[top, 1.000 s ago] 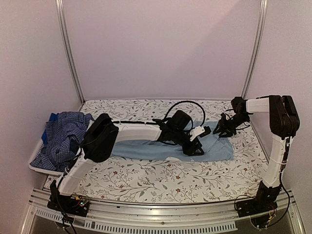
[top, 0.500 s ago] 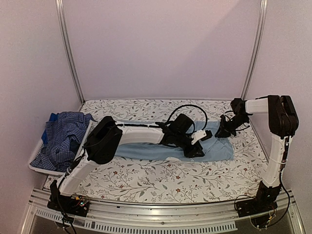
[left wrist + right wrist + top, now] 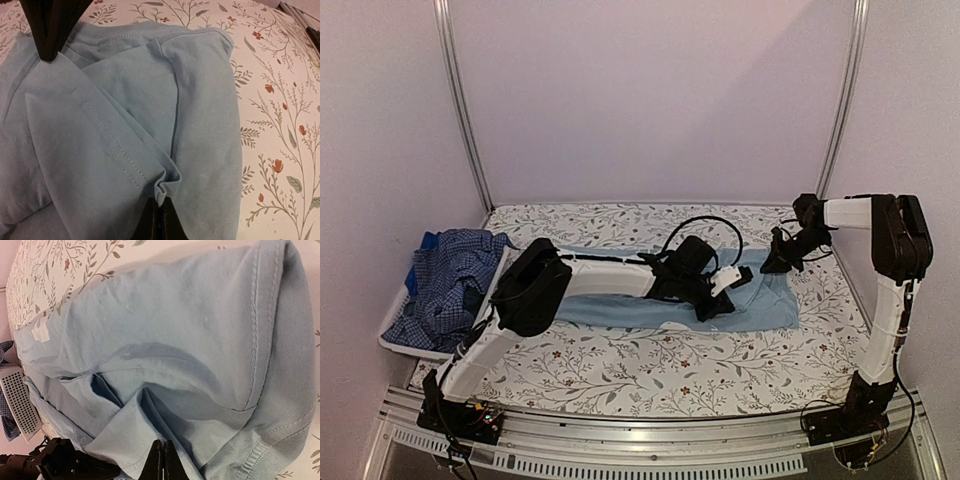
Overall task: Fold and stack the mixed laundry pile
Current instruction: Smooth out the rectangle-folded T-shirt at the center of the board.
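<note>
Both grippers have just closed. The left gripper [image 3: 161, 216] pinches a stitched fold of the light-blue shirt [image 3: 610, 306], and the right gripper [image 3: 163, 458] pinches a ridge near its far right corner. That shirt lies spread across the floral table [image 3: 620, 375], while the checked shirt [image 3: 450, 275] waits in the white basket [image 3: 392, 338]. With both pinches set, the fold looks ready to begin.

Two robot arms stand at the near edge, the left arm [image 3: 530, 285] and the right arm [image 3: 895, 240]; one light-blue shirt [image 3: 770, 305] lies across one floral table [image 3: 650, 370]; one white basket [image 3: 392, 322] sits at the left, holding two garments, one checked shirt [image 3: 455, 270] and one solid-blue piece [image 3: 417, 275]; two metal uprights rise at the far corners, the left post [image 3: 460, 110] and the right post [image 3: 845, 100].
</note>
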### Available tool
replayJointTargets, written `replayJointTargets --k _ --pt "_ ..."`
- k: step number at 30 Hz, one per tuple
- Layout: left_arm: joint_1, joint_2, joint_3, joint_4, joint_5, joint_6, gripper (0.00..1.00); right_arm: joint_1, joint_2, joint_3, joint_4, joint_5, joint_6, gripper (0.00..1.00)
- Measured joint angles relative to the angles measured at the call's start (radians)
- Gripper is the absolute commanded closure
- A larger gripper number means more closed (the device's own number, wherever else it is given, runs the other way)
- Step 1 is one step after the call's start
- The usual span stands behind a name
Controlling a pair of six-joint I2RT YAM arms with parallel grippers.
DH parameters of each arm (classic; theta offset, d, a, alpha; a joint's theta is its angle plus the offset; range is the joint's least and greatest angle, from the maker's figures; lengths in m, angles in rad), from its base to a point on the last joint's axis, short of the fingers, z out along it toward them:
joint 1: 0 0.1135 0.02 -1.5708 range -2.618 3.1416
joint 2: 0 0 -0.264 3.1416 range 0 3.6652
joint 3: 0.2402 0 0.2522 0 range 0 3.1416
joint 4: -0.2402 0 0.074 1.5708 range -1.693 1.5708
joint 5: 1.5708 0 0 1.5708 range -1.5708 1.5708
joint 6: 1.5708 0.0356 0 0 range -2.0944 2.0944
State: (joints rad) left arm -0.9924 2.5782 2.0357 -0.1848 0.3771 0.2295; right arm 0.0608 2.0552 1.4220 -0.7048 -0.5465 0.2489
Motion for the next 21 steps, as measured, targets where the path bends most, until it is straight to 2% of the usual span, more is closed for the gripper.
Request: replayJointTargets --k 7,13,21 --pt "0.041 -0.140 -0.227 0.162 -0.022 -0.071 1.00 0.014 -0.016 0.066 -0.003 -0.032 0.018 1.00" --pt "0.097 -0.209 -0.276 0.247 -0.050 -0.129 1.00 0.029 -0.016 0.100 -0.001 -0.043 0.033 1.00" --pt "0.120 -0.214 -0.326 0.280 -0.107 -0.167 1.00 0.053 0.023 0.211 -0.003 -0.044 0.051 1.00"
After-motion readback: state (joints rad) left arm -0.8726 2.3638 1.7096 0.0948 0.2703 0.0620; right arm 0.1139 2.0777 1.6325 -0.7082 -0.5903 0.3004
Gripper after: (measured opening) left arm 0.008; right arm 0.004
